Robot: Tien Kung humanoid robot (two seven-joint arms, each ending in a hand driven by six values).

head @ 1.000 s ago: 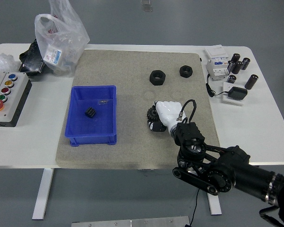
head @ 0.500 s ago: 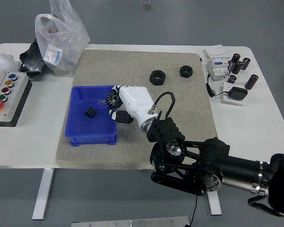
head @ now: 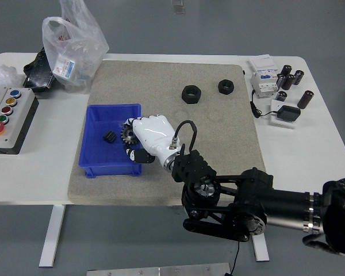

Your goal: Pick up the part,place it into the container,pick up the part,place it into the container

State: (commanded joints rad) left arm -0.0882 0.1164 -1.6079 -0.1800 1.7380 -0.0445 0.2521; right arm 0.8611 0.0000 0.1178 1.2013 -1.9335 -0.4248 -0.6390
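Observation:
My right hand (head: pixel 139 141), white with black joints, reaches in from the lower right on a black arm and hovers over the right side of the blue container (head: pixel 92 146). Its fingers are curled around a black gear (head: pixel 127 135), which shows at the hand's left edge above the bin's floor. A smaller black gear (head: pixel 109 137) lies inside the container, just left of the held one. Two black hex nuts (head: pixel 191 94) (head: pixel 226 86) rest on the far part of the grey mat (head: pixel 207 121). My left arm does not show.
A button box (head: pixel 4 118) sits at the left table edge, with a plastic bag (head: pixel 72 49) behind it. Breakers (head: pixel 263 80), black capacitors (head: pixel 290 77) and a small adapter (head: pixel 287 113) crowd the table's far right corner.
My right hand lifted the black gear from the mat's middle and carried it left. It now hangs over the blue container, slightly lower and further left than half a second ago.

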